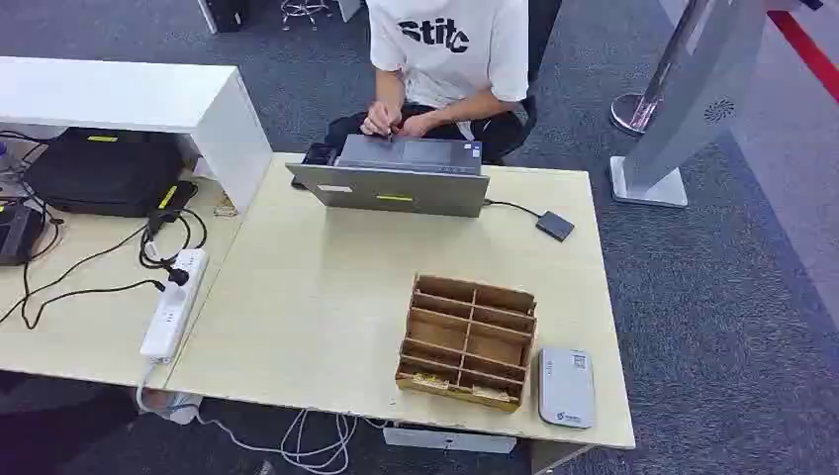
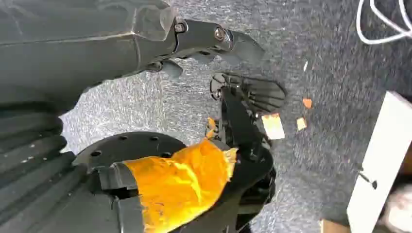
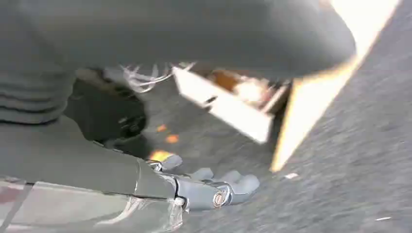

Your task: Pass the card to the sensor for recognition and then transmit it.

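On the bench (image 1: 317, 297) a wooden organizer (image 1: 467, 341) sits near the front edge, cards lying in its nearest slots, with the grey card sensor (image 1: 566, 387) just to its right. A person (image 1: 445, 59) works at a laptop (image 1: 391, 178) on the far side. The left robot hand (image 2: 204, 41) hangs over the carpet, fingers apart and empty; the right robot hand (image 3: 209, 187) likewise.

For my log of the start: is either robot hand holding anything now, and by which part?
Nothing is held. The left hand and the right hand both hang over the carpet with nothing in them. No card has been taken yet.
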